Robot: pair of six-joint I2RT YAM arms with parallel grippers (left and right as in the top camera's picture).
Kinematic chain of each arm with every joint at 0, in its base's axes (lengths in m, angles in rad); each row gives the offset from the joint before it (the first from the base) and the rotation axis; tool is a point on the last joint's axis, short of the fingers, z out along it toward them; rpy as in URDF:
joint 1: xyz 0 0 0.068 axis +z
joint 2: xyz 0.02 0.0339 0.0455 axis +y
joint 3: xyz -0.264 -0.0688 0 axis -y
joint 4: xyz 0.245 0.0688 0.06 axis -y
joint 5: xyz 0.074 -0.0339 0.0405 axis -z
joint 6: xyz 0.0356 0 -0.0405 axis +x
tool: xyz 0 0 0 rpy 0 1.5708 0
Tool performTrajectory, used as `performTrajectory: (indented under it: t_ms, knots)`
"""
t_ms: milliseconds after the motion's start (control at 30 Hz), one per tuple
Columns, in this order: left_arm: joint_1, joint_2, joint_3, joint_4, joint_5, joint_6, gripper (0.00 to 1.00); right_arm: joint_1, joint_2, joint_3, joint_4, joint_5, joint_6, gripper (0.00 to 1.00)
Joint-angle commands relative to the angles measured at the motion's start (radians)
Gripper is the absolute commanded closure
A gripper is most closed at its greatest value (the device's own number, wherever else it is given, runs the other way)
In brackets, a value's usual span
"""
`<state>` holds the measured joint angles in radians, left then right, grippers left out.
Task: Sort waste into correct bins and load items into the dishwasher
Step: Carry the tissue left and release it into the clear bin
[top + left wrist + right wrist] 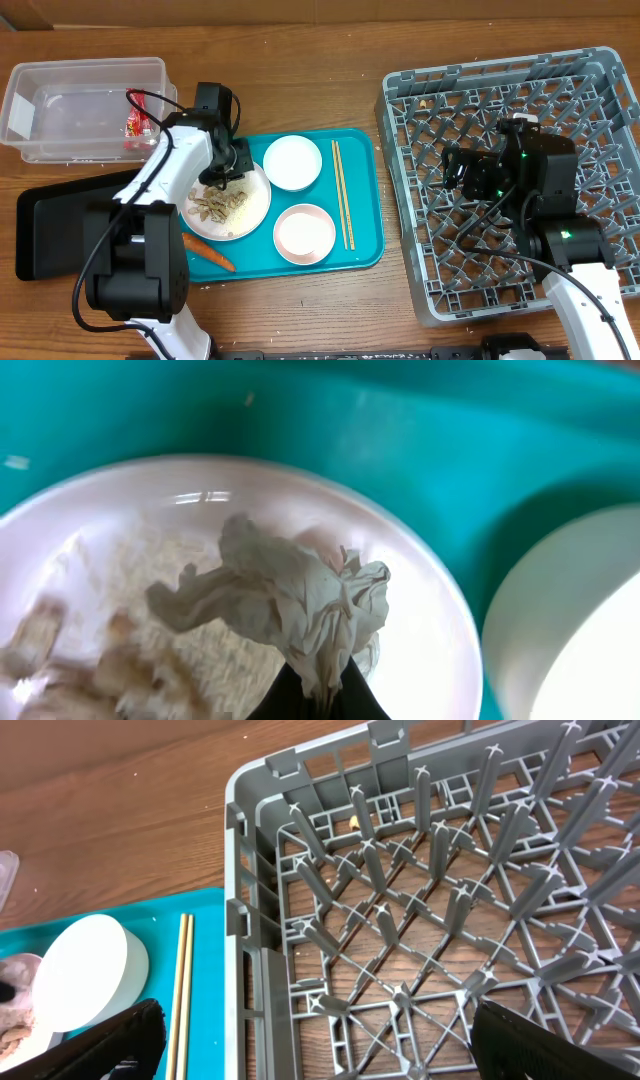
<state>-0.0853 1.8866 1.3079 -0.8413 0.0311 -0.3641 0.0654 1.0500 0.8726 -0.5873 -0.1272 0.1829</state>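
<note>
My left gripper point(226, 172) is shut on the crumpled silvery-white wrapper point(291, 600), held just above the round white plate point(247, 212). In the left wrist view the dark fingertips point(318, 698) pinch the wrapper's lower end. Beige nut-shell scraps point(216, 205) and rice bits point(150, 575) lie on the plate point(430, 640). Two white bowls point(292, 162) point(304, 232) and the chopsticks point(342, 195) lie on the teal tray point(362, 160). The orange carrot point(208, 252) lies at the tray's front left edge. A red wrapper point(134, 126) is in the clear tub point(60, 85). My right gripper point(452, 170) is open and empty over the grey dish rack point(600, 110). No cup is in view.
The black tray point(55, 225) lies at the left, partly under my left arm. The right wrist view shows the rack's corner and pegs point(420, 910), a bowl point(90, 970), the chopsticks point(183, 990) and my open fingers point(330, 1050). Bare wooden table lies beyond the tray.
</note>
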Motion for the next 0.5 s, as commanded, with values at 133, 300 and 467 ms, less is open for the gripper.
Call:
performTrajectory:
  t_ms: [133, 300, 467]
  knots:
    - [0.052, -0.129, 0.313, -0.129, -0.221, 0.031, 0.96, -0.003, -0.005, 0.032, 0.006, -0.005, 0.000, 0.00]
    - [0.150, -0.153, 0.390, -0.119, -0.275, 0.031, 0.96, -0.003, -0.005, 0.032, 0.006, -0.005, 0.000, 0.00]
    - [0.276, -0.127, 0.387, -0.048, -0.264, 0.019, 0.96, -0.003, -0.005, 0.032, 0.010, -0.005, 0.000, 0.00]
